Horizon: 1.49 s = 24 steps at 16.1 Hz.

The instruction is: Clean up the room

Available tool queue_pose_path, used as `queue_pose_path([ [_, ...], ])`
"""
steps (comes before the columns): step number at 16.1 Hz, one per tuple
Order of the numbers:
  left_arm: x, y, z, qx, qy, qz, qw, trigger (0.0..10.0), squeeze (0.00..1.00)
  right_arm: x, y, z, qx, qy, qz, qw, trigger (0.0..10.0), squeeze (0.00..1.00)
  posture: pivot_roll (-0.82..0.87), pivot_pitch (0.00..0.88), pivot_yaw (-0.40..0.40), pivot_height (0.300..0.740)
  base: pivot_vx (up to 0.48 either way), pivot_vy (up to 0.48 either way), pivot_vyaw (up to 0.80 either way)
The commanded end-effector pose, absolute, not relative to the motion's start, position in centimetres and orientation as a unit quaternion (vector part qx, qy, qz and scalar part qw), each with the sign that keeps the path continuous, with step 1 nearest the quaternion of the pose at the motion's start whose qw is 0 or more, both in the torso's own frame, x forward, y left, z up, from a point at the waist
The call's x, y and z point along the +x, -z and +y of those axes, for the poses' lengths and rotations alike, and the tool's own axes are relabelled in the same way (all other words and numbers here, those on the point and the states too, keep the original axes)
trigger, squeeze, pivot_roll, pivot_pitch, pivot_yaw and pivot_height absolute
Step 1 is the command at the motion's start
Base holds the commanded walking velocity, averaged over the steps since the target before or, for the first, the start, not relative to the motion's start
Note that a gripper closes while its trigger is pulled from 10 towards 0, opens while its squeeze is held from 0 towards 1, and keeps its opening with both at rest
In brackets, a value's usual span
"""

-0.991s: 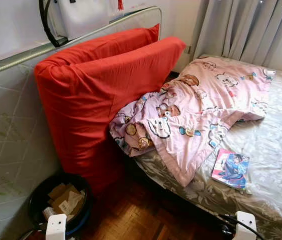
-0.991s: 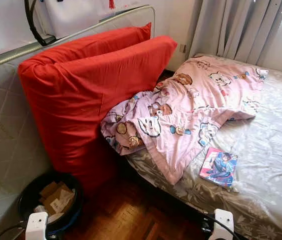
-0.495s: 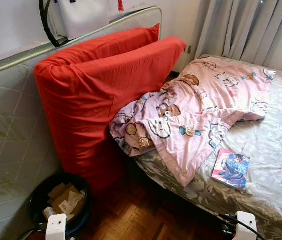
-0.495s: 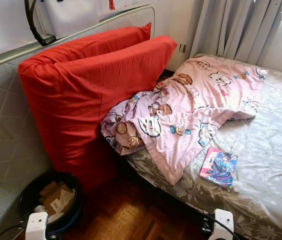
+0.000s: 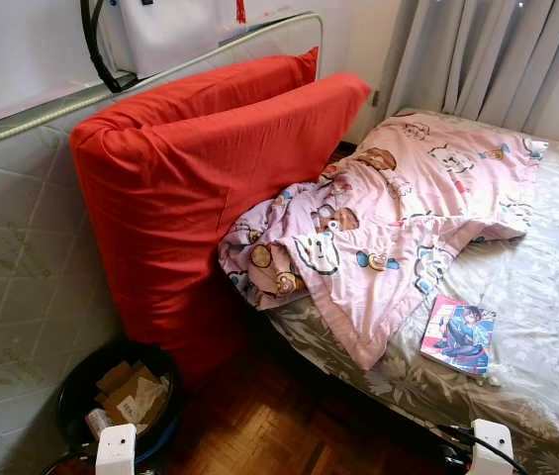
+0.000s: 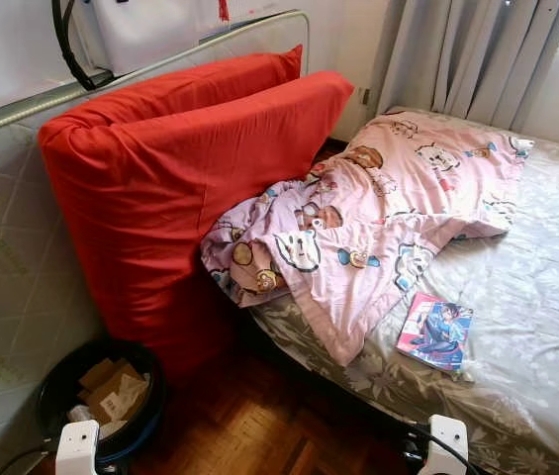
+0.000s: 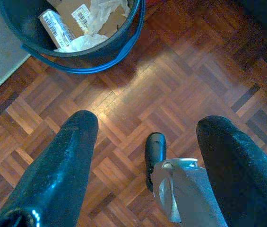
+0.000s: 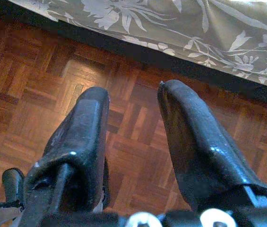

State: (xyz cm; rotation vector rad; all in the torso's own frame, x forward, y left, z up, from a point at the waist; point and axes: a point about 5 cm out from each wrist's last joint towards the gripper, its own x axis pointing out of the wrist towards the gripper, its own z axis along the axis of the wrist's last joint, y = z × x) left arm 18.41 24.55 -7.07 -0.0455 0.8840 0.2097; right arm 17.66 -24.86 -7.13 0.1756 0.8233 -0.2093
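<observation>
On the bed (image 5: 546, 327), at about 4 o'clock in the head view, a comic book (image 5: 457, 333) lay flat just beside the edge of a pink cartoon-print quilt (image 5: 388, 223) that spilled off the mattress toward 9 o'clock. A folded red mattress (image 5: 190, 188) leaned upright against the wall at 10 o'clock. At 7 o'clock, a black bin (image 7: 76, 35) holding cardboard scraps stood on the parquet floor (image 8: 24, 94). The left gripper (image 7: 145, 142) hung over the floor near the bin, jaws wide apart; the right gripper (image 8: 133, 123) hung beside the bed's edge, jaws apart
</observation>
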Motion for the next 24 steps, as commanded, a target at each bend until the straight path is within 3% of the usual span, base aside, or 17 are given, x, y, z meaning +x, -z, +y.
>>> queue_pose_path([
  [1,18.3,7.2,24.6,-0.024,-0.104,0.432,0.895,10.0,0.00,17.6,7.1,-25.2,0.090,0.108,0.399,0.906,10.0,0.00,-0.02,0.000,-0.028,0.740,0.000,0.000,0.00],
  [8,18.3,7.2,24.5,-0.021,-0.102,0.433,0.895,10.0,0.00,17.6,7.1,-25.2,0.091,0.109,0.399,0.906,10.0,0.00,-0.02,0.000,-0.027,0.740,0.000,0.000,0.00],
  [12,19.7,6.0,25.1,-0.028,-0.124,0.376,0.918,10.0,0.00,17.8,6.8,-25.3,0.099,0.125,0.369,0.916,10.0,0.00,-0.02,0.000,-0.029,0.740,0.000,0.000,0.00],
  [24,18.5,7.1,24.4,-0.014,-0.102,0.425,0.899,10.0,0.00,17.4,7.1,-25.3,0.087,0.115,0.391,0.909,10.0,0.00,-0.03,0.000,-0.026,0.740,0.000,0.000,0.00],
])
